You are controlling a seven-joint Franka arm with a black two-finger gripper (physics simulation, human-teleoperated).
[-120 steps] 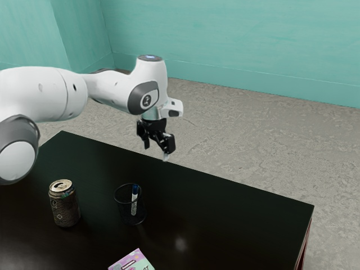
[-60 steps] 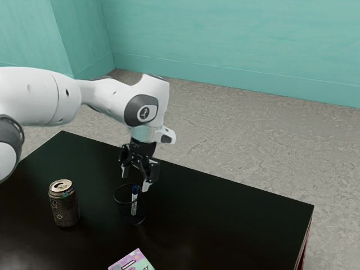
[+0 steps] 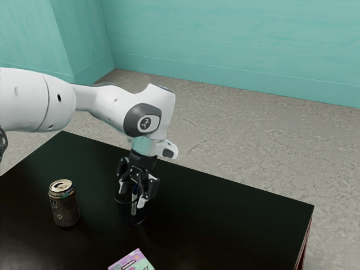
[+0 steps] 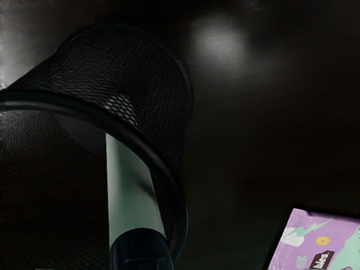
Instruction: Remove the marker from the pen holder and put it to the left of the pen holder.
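My gripper [image 3: 133, 196] is at the mouth of the black mesh pen holder [image 3: 135, 219], its fingers apart on either side of the marker's upper part. The marker [image 3: 134, 208], white with a dark blue cap, stands leaning inside the holder. In the wrist view the holder's rim [image 4: 140, 139] curves around the marker [image 4: 130, 194], whose dark cap lies at the lower edge, close under my hand. The marker's lower end is hidden behind the mesh.
A dark drink can [image 3: 64, 206] stands on the black table [image 3: 225, 225], on the exterior view's left of the holder. A purple and green packet [image 3: 133, 261] lies near the exterior view's lower edge, also seen as the packet [image 4: 318, 242] in the wrist view.
My hand has come down and toward the exterior view's left, from above the table's far edge to the holder's mouth. The holder, marker and can have stayed in place.
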